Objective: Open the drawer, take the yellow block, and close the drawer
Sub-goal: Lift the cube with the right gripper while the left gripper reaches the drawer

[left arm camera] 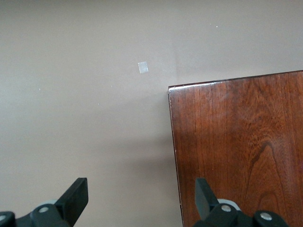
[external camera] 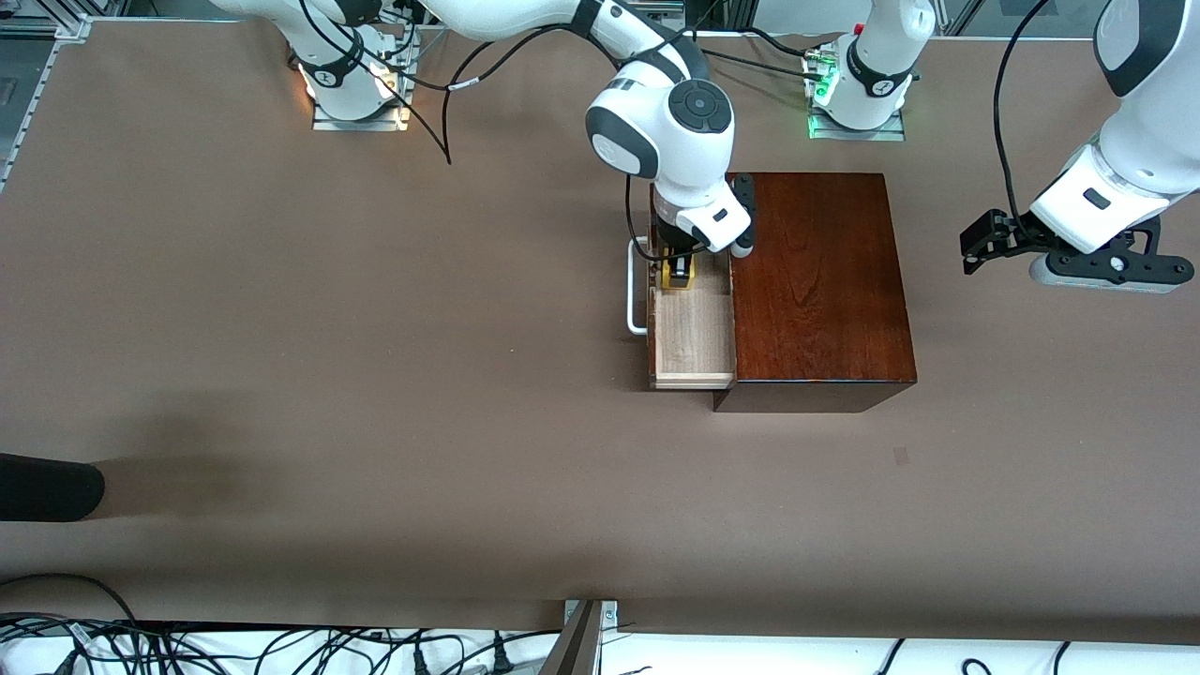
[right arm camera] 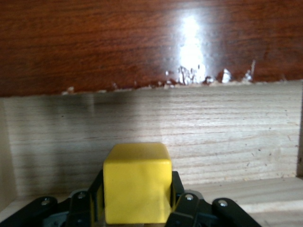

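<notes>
The drawer [external camera: 694, 342] of the dark reddish-brown wooden box [external camera: 820, 281] is pulled out toward the right arm's end, its white bar handle [external camera: 635, 291] showing. My right gripper [external camera: 677, 272] reaches down into the drawer and is shut on the yellow block [external camera: 677, 273]. In the right wrist view the block [right arm camera: 137, 189] sits between the black fingers [right arm camera: 177, 189], with the pale drawer wall [right arm camera: 213, 137] around it. My left gripper [external camera: 980, 246] is open and empty, waiting above the table beside the box at the left arm's end; its fingers [left arm camera: 75, 198] show over the table and the box top [left arm camera: 236, 142].
A dark object [external camera: 47, 487] lies at the table's edge toward the right arm's end. Cables [external camera: 234, 647] run along the front edge. A small pale patch [external camera: 901, 456] marks the table nearer the front camera than the box.
</notes>
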Controlling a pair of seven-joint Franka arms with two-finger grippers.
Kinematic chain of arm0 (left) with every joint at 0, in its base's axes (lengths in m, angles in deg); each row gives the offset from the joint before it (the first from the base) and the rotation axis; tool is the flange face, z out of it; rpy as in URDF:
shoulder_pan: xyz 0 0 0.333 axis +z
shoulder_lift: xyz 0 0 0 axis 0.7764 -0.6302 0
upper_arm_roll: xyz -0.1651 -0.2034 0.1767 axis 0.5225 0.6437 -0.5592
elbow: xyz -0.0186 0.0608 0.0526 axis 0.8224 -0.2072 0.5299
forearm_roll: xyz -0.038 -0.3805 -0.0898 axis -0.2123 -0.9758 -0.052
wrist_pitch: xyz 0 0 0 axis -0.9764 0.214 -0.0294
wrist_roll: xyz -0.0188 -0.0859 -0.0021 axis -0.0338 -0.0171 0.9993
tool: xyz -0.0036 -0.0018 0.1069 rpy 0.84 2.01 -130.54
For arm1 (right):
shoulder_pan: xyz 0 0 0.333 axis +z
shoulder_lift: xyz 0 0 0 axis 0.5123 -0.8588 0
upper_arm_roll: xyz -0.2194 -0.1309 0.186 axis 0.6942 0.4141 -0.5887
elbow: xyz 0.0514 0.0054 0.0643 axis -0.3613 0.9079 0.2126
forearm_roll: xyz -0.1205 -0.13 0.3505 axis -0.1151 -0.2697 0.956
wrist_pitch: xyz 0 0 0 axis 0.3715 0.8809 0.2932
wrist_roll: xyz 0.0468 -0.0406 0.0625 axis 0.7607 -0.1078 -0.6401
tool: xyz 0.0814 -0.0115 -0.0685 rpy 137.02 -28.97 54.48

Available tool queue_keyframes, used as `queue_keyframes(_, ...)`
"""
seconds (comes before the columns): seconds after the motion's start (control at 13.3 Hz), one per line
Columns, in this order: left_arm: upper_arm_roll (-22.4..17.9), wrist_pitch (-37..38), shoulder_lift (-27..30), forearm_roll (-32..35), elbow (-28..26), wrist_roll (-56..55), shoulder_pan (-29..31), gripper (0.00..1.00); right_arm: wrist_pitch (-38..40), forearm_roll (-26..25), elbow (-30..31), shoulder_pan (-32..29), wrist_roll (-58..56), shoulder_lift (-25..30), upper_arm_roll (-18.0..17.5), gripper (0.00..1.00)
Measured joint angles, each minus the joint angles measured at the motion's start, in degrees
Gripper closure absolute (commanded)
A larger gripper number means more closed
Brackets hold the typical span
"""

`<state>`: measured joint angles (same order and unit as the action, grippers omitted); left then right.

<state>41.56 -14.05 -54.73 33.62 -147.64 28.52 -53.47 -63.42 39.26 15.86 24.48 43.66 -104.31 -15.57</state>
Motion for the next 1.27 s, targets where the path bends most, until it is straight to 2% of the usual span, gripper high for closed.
queue_keyframes(0.38, 0.01, 0.00, -0.08, 0.00, 0.06, 0.01, -0.01, 0.00, 6.89, 0.00, -1.89, -0.15, 5.69, 7.48, 0.46, 1.00)
queue_keyframes(0.6, 0.01, 0.00, -0.10, 0.00, 0.09, 0.02, -0.01, 0.00, 12.82, 0.00, -2.01, -1.29, 11.96, 12.77, 2.10, 1.00)
queue_keyframes(0.9, 1.03, 1.19, -0.13, -0.08, 0.13, 0.02, -0.41, 0.00, 18.15, 0.01, -2.04, -8.87, 17.89, 18.23, 2.94, 1.00)
queue_keyframes(1.12, 6.44, 2.56, -0.14, -0.51, 0.22, 0.04, -1.58, 0.00, 22.20, 0.04, -2.01, -14.56, 18.33, 21.52, 3.54, 1.00)
queue_keyframes(1.27, 12.42, 2.86, -0.51, -1.76, 0.33, -0.15, -2.52, 0.00, 24.19, 0.06, -1.90, -15.49, 18.52, 22.98, 6.99, 1.00)
